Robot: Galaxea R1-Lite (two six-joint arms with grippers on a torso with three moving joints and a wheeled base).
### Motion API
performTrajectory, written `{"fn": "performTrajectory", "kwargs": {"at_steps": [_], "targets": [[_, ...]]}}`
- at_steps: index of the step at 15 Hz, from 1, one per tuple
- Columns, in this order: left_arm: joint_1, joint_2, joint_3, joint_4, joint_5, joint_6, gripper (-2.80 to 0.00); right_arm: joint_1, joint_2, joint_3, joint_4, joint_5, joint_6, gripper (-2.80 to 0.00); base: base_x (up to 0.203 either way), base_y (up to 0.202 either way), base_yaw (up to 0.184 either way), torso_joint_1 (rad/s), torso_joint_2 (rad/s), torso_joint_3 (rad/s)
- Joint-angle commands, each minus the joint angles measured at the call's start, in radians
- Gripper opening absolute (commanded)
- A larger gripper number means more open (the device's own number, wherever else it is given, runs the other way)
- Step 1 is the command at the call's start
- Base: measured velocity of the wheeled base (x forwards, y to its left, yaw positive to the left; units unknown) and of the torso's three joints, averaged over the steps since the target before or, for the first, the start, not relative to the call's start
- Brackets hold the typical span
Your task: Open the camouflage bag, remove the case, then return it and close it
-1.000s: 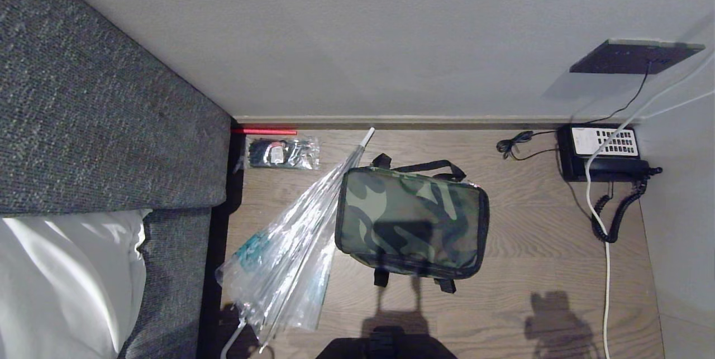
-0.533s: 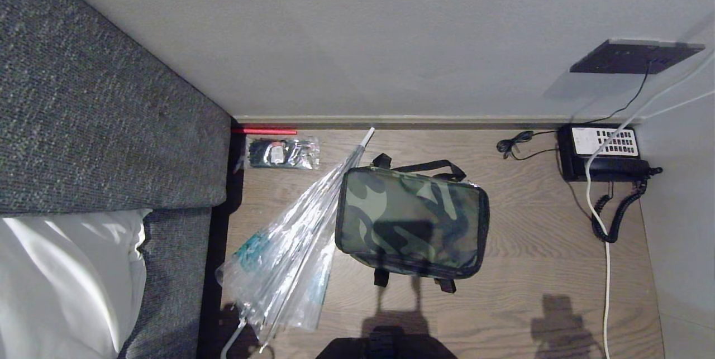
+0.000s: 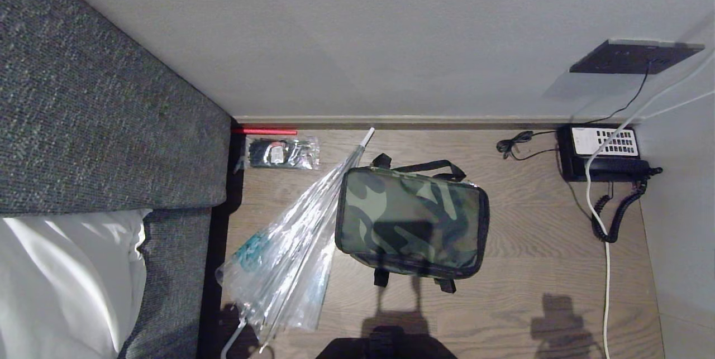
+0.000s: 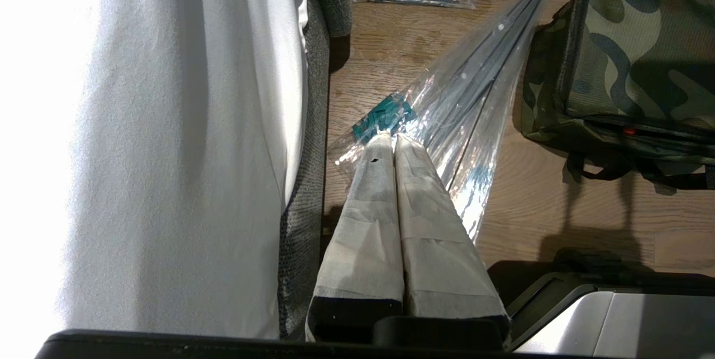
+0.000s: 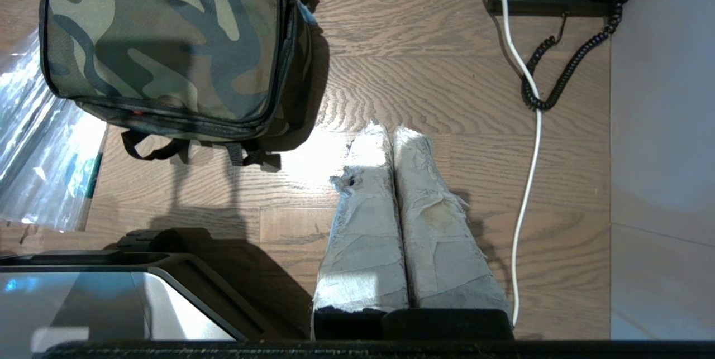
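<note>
Between the earlier head views and this one almost nothing differs: only the shadow on the wooden floor (image 3: 530, 247) near the white cable (image 3: 606, 269) has slid slightly and changed outline, while every object lies where it lay.

The boxy camouflage bag (image 3: 411, 224), green, brown and black fabric with black zipper edging and black straps, lies flat on the floor, zipped closed; a thin sliver of red shows at its seam in the wrist views. Its left edge touches the clear plastic umbrella (image 3: 290, 258), which lies slanted beside the grey upholstered bed (image 3: 100, 124). The black-and-white telephone (image 3: 603, 152) sits well apart by the wall.

The left tool (image 4: 394, 138), fingers pressed together and empty, hangs over the umbrella. The right tool (image 5: 391, 131), likewise narrow and empty, hangs over bare floor just beside the bag.
</note>
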Motion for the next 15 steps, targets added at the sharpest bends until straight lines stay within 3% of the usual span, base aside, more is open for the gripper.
{"fn": "performTrajectory", "kwargs": {"at_steps": [1, 15], "targets": [[0.000, 0.000, 0.000, 0.000, 0.000, 0.000, -2.80, 0.000, -0.026, 0.002, 0.001, 0.000, -0.001, -2.80, 0.000, 0.000, 0.000, 0.000, 0.00, 0.000], [0.001, 0.000, 0.000, 0.000, 0.000, 0.000, -2.80, 0.000, -0.026, 0.002, 0.001, 0.000, -0.001, -2.80, 0.000, 0.000, 0.000, 0.000, 0.00, 0.000]]}}
